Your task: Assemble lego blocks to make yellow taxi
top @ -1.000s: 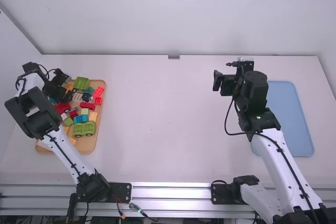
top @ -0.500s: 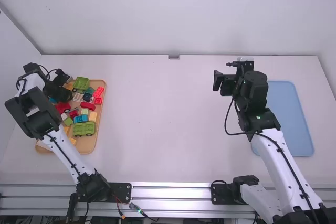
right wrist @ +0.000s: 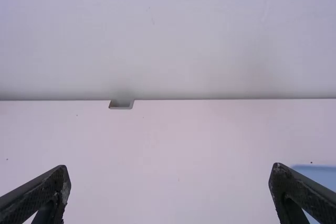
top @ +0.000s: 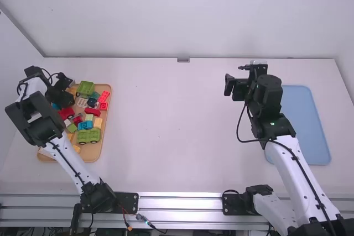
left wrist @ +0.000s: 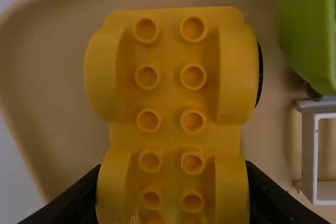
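Yellow toy-car base: I have the yellow plastic block base with rounded wheel arches [left wrist: 170, 93] at the tan tray's far left corner, studs facing my left wrist camera, in 2 columns. A black wheel [left wrist: 260, 74] edges out from under 1 arch.
Left gripper: my black 2-finger left gripper [top: 66, 99] is over the tray. Its fingers lie along both sides of the base, 1 per side; as far as I can tell from this partly hidden view, they are clamped on it.
Beside the base: a green plastic vehicle piece [left wrist: 310, 30] sits near it, with a white open plastic frame [left wrist: 316, 153] near too.
Tray: the tan rectangular tray with rounded corners [top: 107, 115] also holds red plastic blocks [top: 104, 97], a blue studded block [top: 85, 125] and a second green vehicle piece [top: 88, 136].
Right gripper: I have the black right gripper [top: 235, 84] over the right part of the table, well apart from the tan tray. In its wrist view the right gripper [right wrist: 170, 166] is released, its 2 fingers spread wide.
Outer area: a light blue rectangular tray [top: 307, 125] lies beside the right arm on the white table [top: 177, 131].
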